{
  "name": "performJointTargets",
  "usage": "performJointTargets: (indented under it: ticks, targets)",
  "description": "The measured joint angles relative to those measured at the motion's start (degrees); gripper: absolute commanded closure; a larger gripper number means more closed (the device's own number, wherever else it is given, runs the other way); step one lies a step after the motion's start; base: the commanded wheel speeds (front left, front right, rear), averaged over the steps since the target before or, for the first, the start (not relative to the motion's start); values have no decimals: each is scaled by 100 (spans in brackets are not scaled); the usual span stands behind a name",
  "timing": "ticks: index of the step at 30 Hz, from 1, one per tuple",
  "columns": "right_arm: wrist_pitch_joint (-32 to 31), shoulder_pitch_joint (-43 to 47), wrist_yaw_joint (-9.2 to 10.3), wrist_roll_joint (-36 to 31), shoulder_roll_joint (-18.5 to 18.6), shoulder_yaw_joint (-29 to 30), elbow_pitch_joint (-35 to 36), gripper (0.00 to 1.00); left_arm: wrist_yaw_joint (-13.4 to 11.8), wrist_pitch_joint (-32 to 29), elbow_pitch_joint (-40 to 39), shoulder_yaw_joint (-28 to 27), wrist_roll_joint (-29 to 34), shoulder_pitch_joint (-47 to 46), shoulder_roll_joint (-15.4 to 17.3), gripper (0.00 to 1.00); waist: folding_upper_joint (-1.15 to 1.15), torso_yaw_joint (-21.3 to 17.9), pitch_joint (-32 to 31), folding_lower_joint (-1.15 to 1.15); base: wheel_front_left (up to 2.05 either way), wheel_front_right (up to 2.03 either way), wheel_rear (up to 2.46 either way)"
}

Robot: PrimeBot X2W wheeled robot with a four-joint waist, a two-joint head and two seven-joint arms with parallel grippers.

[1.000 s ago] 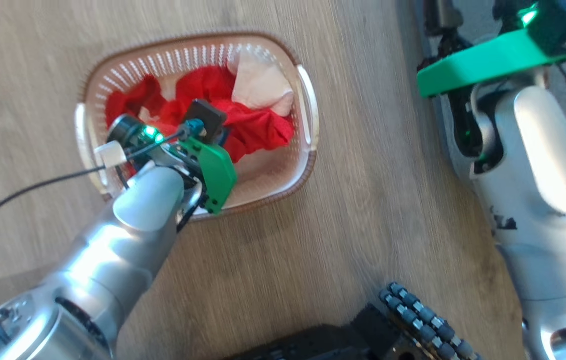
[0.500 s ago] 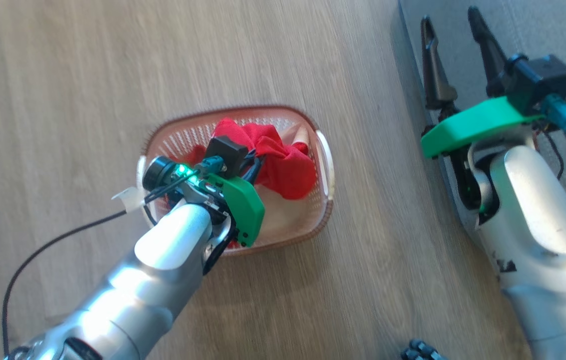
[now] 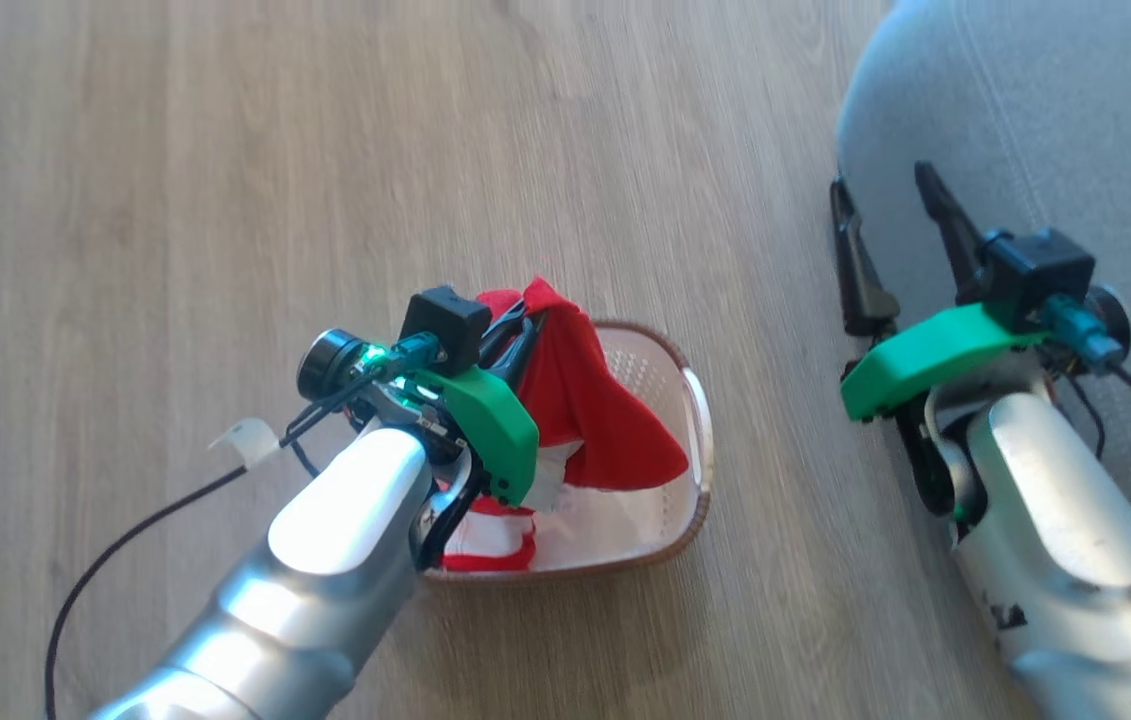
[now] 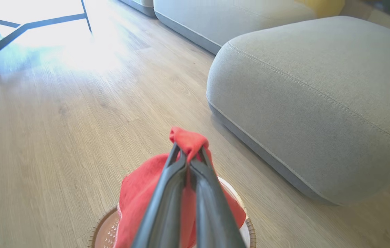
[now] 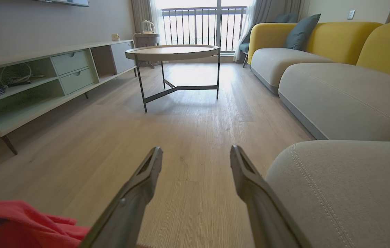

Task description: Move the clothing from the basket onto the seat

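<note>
My left gripper is shut on a red garment and holds it lifted above the basket, the cloth hanging down over the rim. The left wrist view has the same gripper pinching a fold of the red cloth, the basket rim below it. More red and white clothing lies inside the basket, partly hidden by my arm. The grey seat is at the upper right, and also shows large in the left wrist view. My right gripper is open and empty at the seat's edge.
Wood floor surrounds the basket. A black cable trails from my left wrist. In the right wrist view a round metal-legged table stands ahead, a low cabinet along the left, and a grey and yellow sofa on the right.
The head camera has shifted, bringing more of the seat into view. My left gripper has risen out of the basket with a red garment pinched in it; the right gripper stays open.
</note>
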State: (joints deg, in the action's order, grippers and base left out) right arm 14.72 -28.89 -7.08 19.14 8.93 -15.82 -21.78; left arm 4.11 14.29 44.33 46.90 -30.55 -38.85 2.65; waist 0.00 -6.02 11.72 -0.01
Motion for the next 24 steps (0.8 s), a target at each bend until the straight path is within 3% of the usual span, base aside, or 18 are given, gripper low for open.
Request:
performJointTargets:
  ticks: [10,24]
  targets:
    - [0,403,0,8,-1,-37,-118,0,49,0,-726,-645,248,94,-5,100,0,207,-678,0,0,0,0]
    - [0,639,0,10,-14,-49,-112,0,125,22,-1489,-1048,381,-468,68,100,0,344,-853,0,0,0,0]
